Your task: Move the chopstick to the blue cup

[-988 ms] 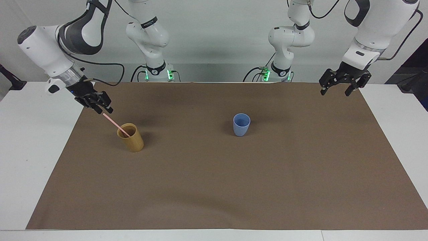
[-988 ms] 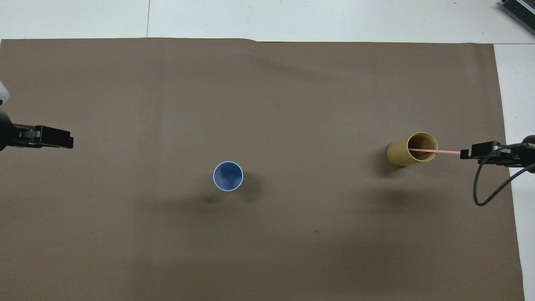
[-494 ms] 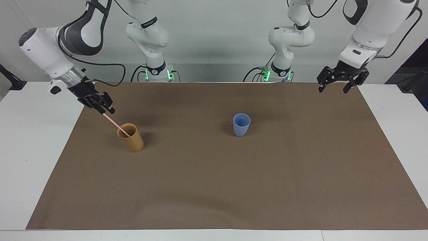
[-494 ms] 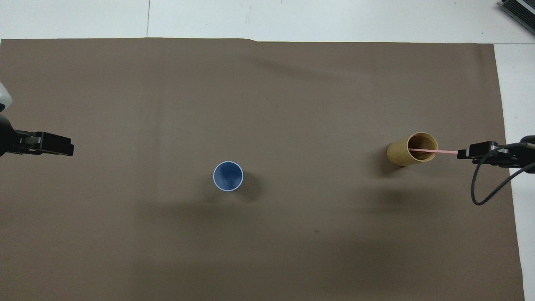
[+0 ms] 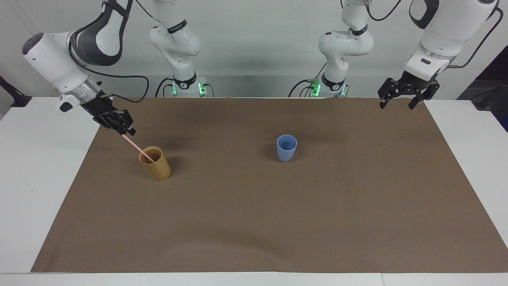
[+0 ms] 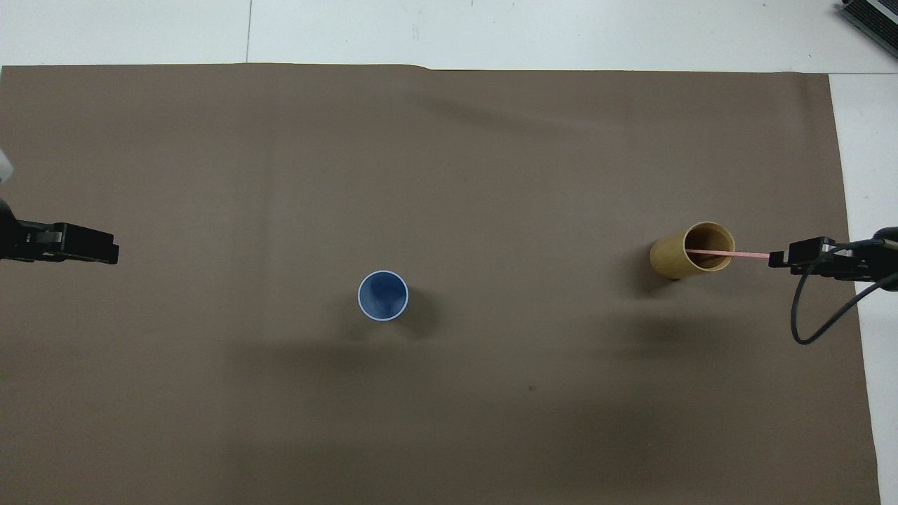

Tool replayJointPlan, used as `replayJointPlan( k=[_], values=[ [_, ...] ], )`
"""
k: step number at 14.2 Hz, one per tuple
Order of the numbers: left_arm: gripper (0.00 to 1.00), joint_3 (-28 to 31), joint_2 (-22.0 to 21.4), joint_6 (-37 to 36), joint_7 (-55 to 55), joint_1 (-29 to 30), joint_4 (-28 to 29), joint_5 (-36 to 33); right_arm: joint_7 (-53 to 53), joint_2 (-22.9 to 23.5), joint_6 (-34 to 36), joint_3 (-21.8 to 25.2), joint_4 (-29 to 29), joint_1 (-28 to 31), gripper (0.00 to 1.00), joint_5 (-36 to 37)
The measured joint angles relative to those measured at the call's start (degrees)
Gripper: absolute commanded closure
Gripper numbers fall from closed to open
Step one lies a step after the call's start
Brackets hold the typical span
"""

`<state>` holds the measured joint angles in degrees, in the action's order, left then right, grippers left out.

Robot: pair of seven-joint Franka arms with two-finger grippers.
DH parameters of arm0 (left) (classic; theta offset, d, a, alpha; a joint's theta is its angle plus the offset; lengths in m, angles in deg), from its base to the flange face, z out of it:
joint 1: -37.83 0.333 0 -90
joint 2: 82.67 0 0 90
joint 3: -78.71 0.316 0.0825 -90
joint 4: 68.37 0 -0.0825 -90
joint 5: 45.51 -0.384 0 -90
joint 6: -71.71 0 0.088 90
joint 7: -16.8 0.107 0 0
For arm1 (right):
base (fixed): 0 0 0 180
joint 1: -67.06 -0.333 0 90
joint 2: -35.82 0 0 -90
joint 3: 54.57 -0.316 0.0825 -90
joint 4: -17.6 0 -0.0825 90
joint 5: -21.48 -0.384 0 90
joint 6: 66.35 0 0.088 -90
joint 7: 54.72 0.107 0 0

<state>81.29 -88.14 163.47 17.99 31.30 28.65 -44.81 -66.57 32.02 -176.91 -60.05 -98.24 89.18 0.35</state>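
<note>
From across the table, the right gripper [image 5: 127, 131] sits at the top end of the chopstick [image 5: 137, 147], which leans in the tan cup [image 5: 155, 163]. I can't tell whether its jaws have clamped on it. The left gripper [image 5: 399, 99] waits, jaws spread. If the grip is loose, the stick may slip on lifting, or drag the tan cup over.

From above, the blue cup [image 6: 383, 296] stands well apart from the tan cup, toward the middle of the mat [image 6: 449, 421]; a slanted stick could tip it.
</note>
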Motion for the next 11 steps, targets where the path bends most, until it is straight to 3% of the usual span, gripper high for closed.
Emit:
replayJointPlan(
  k=[7, 11],
  values=[
    [0.00, -0.2, 0.0, -1.2, 0.0, 0.3, 0.0, 0.0, 0.1, 0.0, -2.2, 0.0, -0.1, 0.0, 0.55, 0.0],
    [0.00, -4.6, 0.2, -2.6, 0.0, 5.5, 0.0, 0.0, 0.3, 0.0, -2.8, 0.0, -0.3, 0.0, 0.59, 0.0]
  ],
)
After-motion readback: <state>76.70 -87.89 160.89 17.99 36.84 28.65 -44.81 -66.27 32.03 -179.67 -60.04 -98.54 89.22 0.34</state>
